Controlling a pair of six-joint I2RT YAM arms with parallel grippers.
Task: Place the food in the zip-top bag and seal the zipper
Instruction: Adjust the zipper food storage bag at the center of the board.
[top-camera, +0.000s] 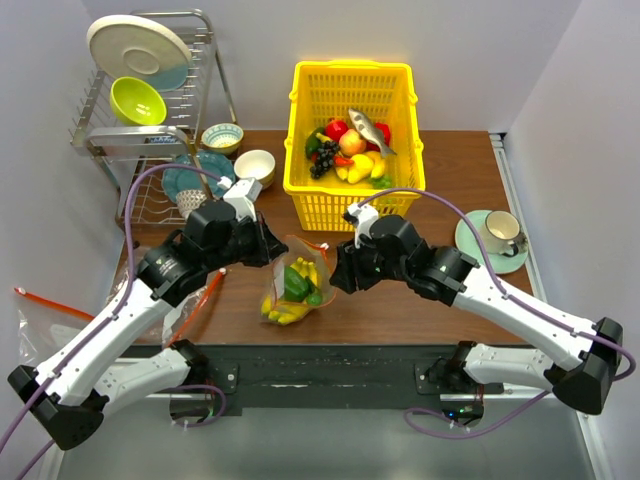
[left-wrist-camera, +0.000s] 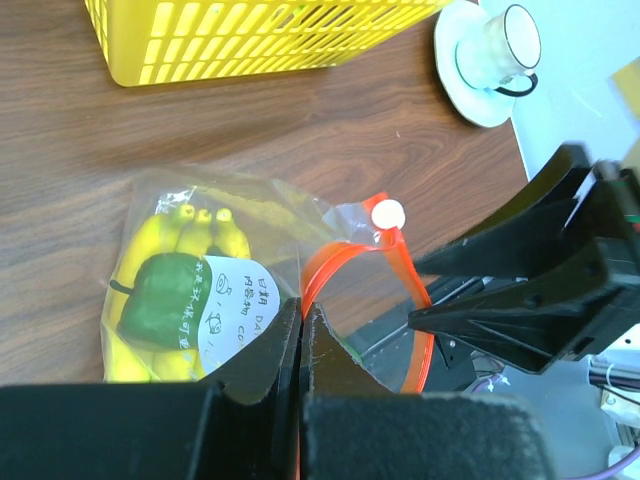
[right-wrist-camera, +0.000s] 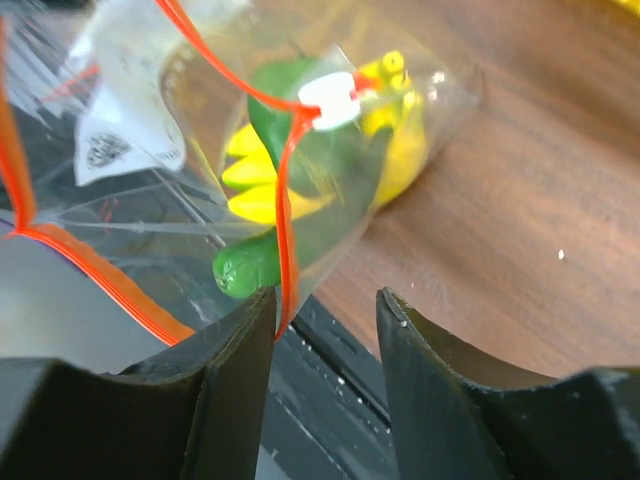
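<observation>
The clear zip-top bag (top-camera: 293, 290) hangs between my two grippers near the table's front edge. The food inside is yellow bananas (left-wrist-camera: 150, 240) and two green vegetable pieces (left-wrist-camera: 155, 300). The orange-red zipper (left-wrist-camera: 345, 250) loops open, its white slider (left-wrist-camera: 386, 213) at the far end. My left gripper (left-wrist-camera: 301, 305) is shut on the bag's mouth edge at the zipper. My right gripper (right-wrist-camera: 325, 298) stands with its jaws apart. A stretch of the zipper (right-wrist-camera: 286, 230) runs down into the gap against the left finger. A green piece (right-wrist-camera: 245, 270) shows through the plastic just above.
A yellow basket (top-camera: 352, 140) with more toy food stands at the back centre. A dish rack (top-camera: 150, 110) and bowls (top-camera: 255, 165) are at the back left. A cup on a saucer (top-camera: 500, 235) sits at the right. Another clear bag (top-camera: 40, 320) lies off the left edge.
</observation>
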